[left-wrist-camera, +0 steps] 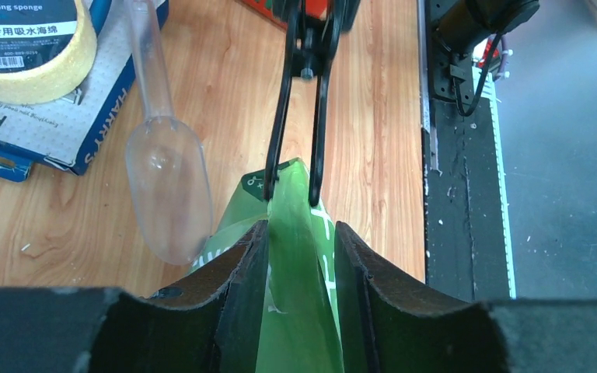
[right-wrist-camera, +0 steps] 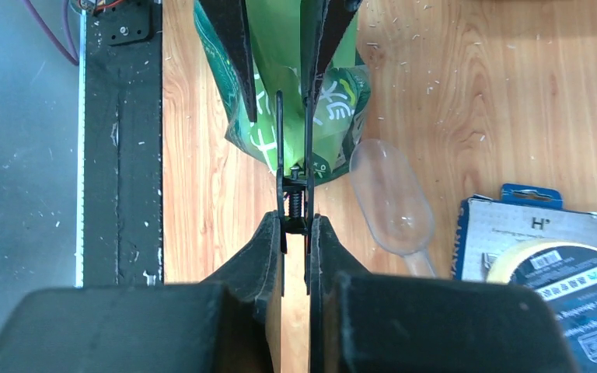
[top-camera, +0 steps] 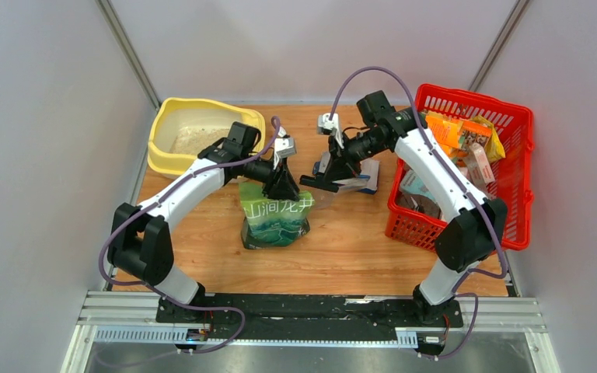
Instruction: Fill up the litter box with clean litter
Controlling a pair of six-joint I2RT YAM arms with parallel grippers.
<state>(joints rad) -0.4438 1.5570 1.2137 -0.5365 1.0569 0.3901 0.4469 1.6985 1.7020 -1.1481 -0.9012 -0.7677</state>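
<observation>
The clean litter is a green pouch (top-camera: 276, 221) with white characters, standing upright mid-table. A black spring clip (right-wrist-camera: 295, 203) is held open at its top edge. My left gripper (left-wrist-camera: 301, 233) is open and straddles the pouch top (left-wrist-camera: 291, 295), with a gap on one side. From the opposite side, my right gripper (right-wrist-camera: 295, 221) is shut on the clip's handles. The litter box (top-camera: 163, 128), a pale yellow tray at the back left, holds some beige granules (top-camera: 194, 140).
A clear plastic scoop (left-wrist-camera: 167, 194) lies on the wood beside the pouch. Behind it sits a blue-edged white box (left-wrist-camera: 54, 116) with a tape roll (left-wrist-camera: 23, 47) on it. At the right stands a red basket (top-camera: 513, 124) of cartons.
</observation>
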